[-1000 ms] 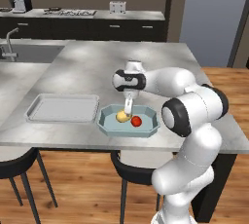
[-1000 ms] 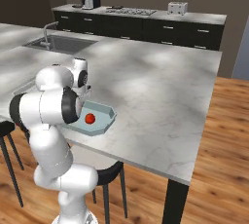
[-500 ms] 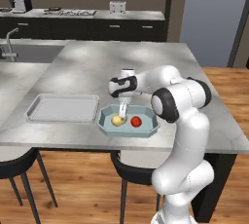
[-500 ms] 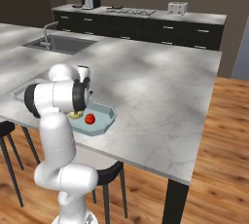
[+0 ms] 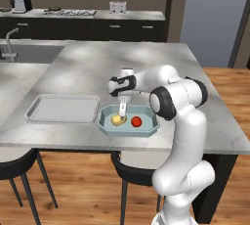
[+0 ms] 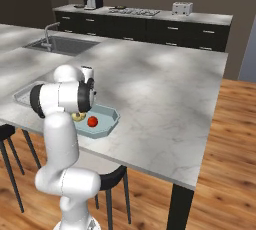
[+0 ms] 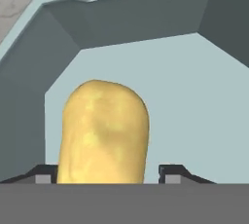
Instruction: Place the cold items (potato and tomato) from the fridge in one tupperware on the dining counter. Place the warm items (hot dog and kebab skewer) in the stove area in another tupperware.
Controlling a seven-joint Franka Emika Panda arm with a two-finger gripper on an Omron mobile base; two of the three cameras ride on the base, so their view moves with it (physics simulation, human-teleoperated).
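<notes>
Potato: the potato (image 7: 103, 133) lies on the floor of the tupperware (image 5: 108, 127) on the dining counter (image 5: 146, 67), the tomato (image 5: 136, 121) just beside it.
Axis: in the hand view its long axis runs straight away from the fingertips (image 7: 171, 173), between them.
Gripper: the gripper (image 5: 122, 113) hangs directly over it, jaws parted with a clear gap on one side; release looks under way.
Change: against a second ago, the arm has reached further out and the jaws stand wider.
Beside: a second, shallow tray (image 5: 62, 109) sits just left.

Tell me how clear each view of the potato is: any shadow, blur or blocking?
Hand view: potato sharp, evenly lit, bottom cut off. Left base view: small but clear beside the tomato, under the gripper. Right base view: partly blocked by the arm.
</notes>
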